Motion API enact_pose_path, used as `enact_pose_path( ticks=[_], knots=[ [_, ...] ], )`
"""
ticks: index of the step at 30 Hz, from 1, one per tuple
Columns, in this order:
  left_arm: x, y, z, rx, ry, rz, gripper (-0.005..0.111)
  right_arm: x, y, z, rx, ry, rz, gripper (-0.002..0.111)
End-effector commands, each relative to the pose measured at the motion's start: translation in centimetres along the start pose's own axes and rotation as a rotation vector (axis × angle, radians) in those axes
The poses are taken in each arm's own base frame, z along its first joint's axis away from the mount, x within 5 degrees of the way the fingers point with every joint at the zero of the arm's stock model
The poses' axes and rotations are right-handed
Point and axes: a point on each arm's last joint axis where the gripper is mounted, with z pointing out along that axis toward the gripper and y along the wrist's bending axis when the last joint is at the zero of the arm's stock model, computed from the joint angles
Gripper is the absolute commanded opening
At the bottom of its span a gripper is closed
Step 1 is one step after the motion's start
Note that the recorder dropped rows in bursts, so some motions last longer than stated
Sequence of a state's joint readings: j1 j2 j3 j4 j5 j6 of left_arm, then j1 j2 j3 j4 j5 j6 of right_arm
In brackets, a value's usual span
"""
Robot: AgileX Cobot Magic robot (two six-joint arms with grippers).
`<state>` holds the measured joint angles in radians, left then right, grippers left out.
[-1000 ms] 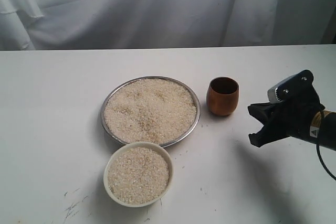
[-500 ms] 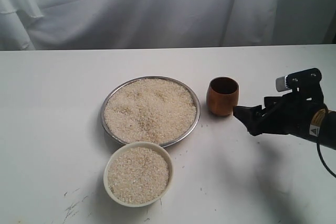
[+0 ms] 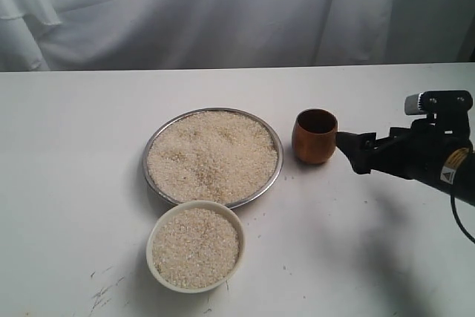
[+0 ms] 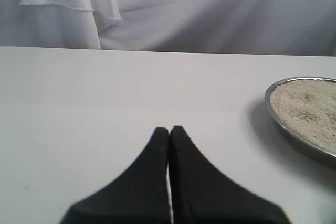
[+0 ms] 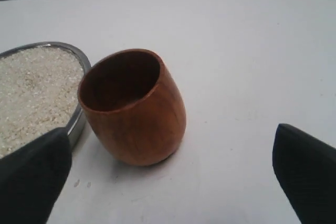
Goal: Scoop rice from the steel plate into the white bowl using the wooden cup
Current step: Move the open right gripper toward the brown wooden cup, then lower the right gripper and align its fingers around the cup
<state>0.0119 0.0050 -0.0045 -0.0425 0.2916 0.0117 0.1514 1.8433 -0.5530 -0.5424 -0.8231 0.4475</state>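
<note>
Wooden cup (image 3: 315, 136) stands upright just beside the steel plate (image 3: 279, 155). Right gripper (image 3: 349, 148), jaws spread wide and holding nothing, is beyond the cup from the plate. Left gripper (image 4: 169, 132) has its jaws pressed together.

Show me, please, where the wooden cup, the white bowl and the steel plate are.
wooden cup (image 5: 142, 124): right wrist view, outer side wall.
white bowl (image 3: 157, 272): exterior view, thick rim.
steel plate (image 4: 303, 141): left wrist view, raised rim.

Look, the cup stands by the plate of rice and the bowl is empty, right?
No. The bowl is not empty: the exterior view shows it full of rice. The cup does stand by the plate of rice.
</note>
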Motion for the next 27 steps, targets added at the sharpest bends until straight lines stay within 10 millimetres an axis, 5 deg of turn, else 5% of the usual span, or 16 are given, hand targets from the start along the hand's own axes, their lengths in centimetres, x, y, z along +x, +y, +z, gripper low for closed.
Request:
enact_pose_path(
  ticks=[1, 19, 24, 27],
  knots=[
    [0.1, 0.0, 0.0, 0.002, -0.007, -0.004, 0.000, -0.5, 0.4, 0.1, -0.033, -0.054, 0.051, 0.095],
    [0.1, 0.0, 0.0, 0.002, -0.007, -0.004, 0.000, 1.9, 0.1, 4.3, -0.198, 0.099, -0.260, 0.095],
    [0.1, 0.0, 0.0, 0.002, -0.007, -0.004, 0.000, 2.0, 0.2, 4.8, -0.231, 0.038, -0.229, 0.095],
    [0.1, 0.0, 0.0, 0.002, -0.007, -0.004, 0.000, 2.0, 0.2, 4.8, -0.239, 0.017, -0.361, 0.095]
  ],
)
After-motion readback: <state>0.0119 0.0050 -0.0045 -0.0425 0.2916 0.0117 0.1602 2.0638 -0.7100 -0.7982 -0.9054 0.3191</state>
